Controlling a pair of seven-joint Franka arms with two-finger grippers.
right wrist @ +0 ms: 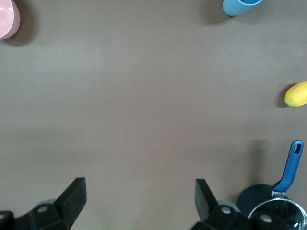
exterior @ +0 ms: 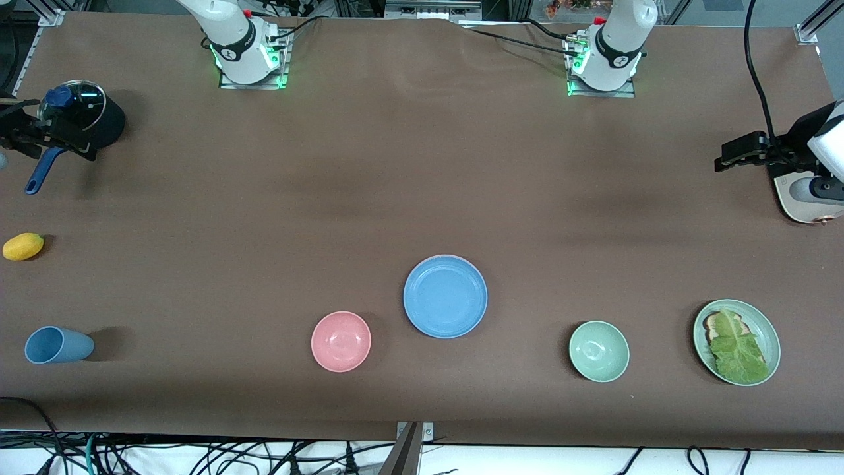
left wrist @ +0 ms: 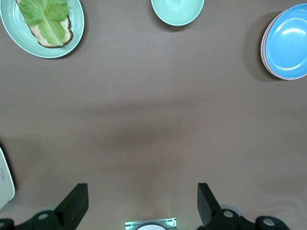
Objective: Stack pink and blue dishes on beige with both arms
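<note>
Stack looks done: blue dish (exterior: 445, 296) tops a pink rim (left wrist: 264, 50), beige unseen; left pincer (left wrist: 143, 206) and right pincer (right wrist: 140, 201) wide open, empty, parked at counter (exterior: 422, 165) ends.

Pink plate (left wrist: 263, 44): only a rim sliver shows under the blue plate (left wrist: 288, 42).
Beige plate: hidden, cannot tell.
Toaster (exterior: 810, 198): cut by the front view's edge.

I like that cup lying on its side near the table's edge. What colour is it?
The cup is light blue all over, clearest in the front view.
</note>
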